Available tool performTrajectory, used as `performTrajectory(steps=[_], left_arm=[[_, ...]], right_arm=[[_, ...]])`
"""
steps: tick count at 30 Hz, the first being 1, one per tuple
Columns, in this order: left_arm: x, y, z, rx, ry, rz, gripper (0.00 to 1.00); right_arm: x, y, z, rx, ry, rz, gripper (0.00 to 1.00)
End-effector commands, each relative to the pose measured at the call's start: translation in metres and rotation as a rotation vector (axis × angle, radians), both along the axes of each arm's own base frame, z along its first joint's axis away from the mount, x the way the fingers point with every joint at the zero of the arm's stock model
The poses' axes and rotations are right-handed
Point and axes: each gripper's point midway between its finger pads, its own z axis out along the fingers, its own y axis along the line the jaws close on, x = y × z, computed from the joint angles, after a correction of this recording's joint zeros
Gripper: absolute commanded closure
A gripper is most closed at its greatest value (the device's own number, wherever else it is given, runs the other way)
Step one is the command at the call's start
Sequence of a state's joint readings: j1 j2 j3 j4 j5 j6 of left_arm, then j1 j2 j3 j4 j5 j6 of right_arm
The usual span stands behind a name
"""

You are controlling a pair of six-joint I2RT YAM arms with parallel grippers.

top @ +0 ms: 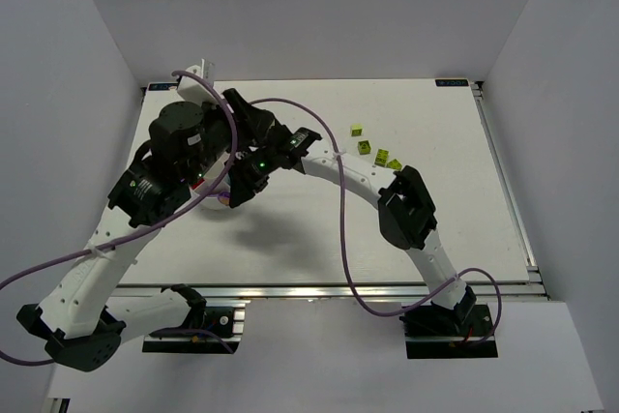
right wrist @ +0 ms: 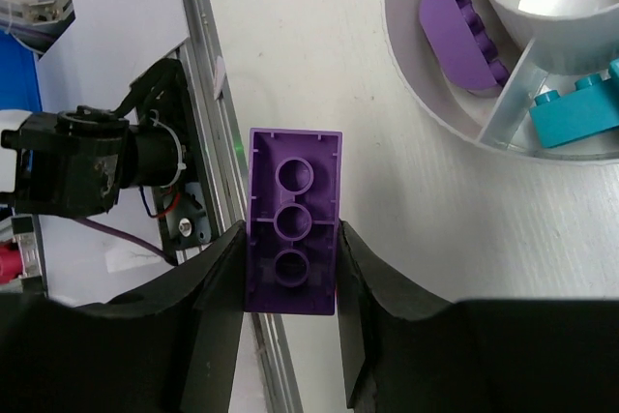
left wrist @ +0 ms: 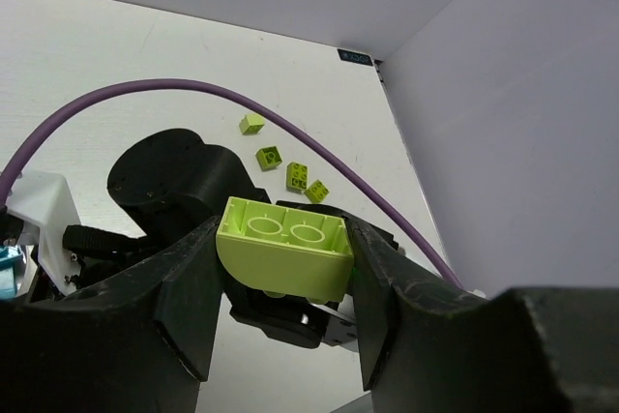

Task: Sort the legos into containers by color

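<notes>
Grips a lime brick (left wrist: 283, 256) in the left pincer (left wrist: 285, 239) - both fingers pressed against its short sides, hollow underside with two round tubes facing the wrist camera. Holds it up off the desk (left wrist: 97, 65). Beyond that pincer and a little to its right, down on the desk: four small lime bricks (left wrist: 269, 156) in a loose slanting row, close together but apart from one another. Between pincer and row, a purple cable (left wrist: 193, 94) arching across.

Clamps a purple brick (right wrist: 293, 220) in the right pincer (right wrist: 293, 268), fingers tight on its long sides, three tubes of the underside showing. Ahead of this pincer and to its right, the round white dish (right wrist: 406, 55) - brick just outside its rim, not over any compartment. Inside the nearest wedge, a purple piece (right wrist: 459, 31) with a curved back; in the wedge next to it, past a divider, a teal brick (right wrist: 575, 108).
</notes>
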State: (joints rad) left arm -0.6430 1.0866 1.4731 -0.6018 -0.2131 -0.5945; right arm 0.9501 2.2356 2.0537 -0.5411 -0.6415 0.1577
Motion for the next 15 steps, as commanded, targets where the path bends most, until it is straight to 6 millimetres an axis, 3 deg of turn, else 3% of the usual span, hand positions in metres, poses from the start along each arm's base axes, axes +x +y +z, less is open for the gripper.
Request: performTrajectory(steps=[1, 15], left_arm=[[-0.0068, 0.0110, 0.0120, -0.039, -0.035, 0.028, 0.56], [-0.0103, 0.0114, 0.0100, -0.067, -0.053, 0.022, 0.56]], right_arm=[[0.0093, 0.0155, 0.0161, 0.040, -0.025, -0.056, 1.00], [0.0179, 0.0147, 0.0183, 0.031, -0.107, -0.098, 1.00]])
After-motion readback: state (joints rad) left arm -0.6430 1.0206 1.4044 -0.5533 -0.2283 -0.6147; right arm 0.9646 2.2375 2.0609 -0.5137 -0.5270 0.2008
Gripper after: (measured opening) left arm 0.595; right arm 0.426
